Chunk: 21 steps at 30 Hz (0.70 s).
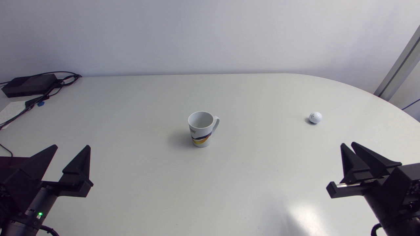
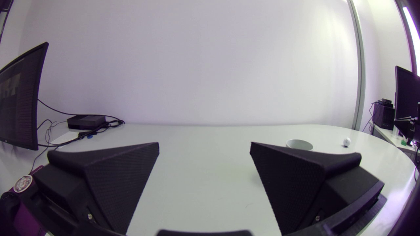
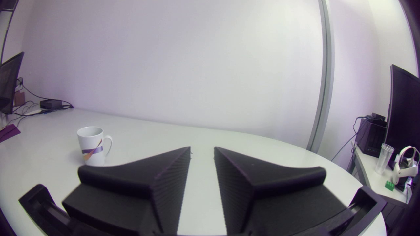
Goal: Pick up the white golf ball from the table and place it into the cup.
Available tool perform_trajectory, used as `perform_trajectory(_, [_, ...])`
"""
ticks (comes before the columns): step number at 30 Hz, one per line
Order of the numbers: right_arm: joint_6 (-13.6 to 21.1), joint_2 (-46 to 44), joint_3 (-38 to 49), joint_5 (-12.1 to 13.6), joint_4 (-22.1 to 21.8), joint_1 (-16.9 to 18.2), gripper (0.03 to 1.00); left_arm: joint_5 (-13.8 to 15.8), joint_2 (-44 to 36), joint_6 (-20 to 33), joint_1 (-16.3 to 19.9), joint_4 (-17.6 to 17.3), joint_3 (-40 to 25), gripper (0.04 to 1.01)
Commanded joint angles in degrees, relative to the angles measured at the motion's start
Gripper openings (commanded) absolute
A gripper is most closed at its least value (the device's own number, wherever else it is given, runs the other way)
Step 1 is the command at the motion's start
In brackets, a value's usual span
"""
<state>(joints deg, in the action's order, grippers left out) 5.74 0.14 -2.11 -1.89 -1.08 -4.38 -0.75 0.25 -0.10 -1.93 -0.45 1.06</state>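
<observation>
In the left wrist view the cup is mostly hidden behind the right finger of the left claw; only its rim shows. The golf ball, far right on the surface, is small, but its dimples and mark show in the head view. In the head view the left arm and right arm are cut off at the near corners.

White golf ball has a small dark mark. White cup shows an orange and dark blue swoosh. Pale grey table. Matte black left gripper and right gripper, finely ribbed fingers. Black box, black cables.
</observation>
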Motion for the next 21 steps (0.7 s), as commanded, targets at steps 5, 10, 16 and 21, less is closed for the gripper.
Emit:
perform_trajectory(5, [-0.55,-0.49,2.28,-0.57,0.20,-0.63,0.975,0.40,-0.95,-1.13,-1.32,-0.08,-0.97,0.992])
perform_trajectory(10, [-0.46,-0.58,2.28,-0.57,0.03,-0.98,0.975,0.40,-0.95,-1.13,-1.32,-0.08,-0.97,0.992])
perform_trajectory(16, [-0.29,-0.58,1.85,-0.57,0.12,-1.07,0.975,0.40,-0.95,-1.13,-1.32,-0.08,-0.97,0.992])
perform_trajectory(21, [0.24,-0.49,0.88,-0.48,0.73,-1.07,0.975,0.40,-0.95,-1.13,-1.32,-0.08,-0.97,0.992])
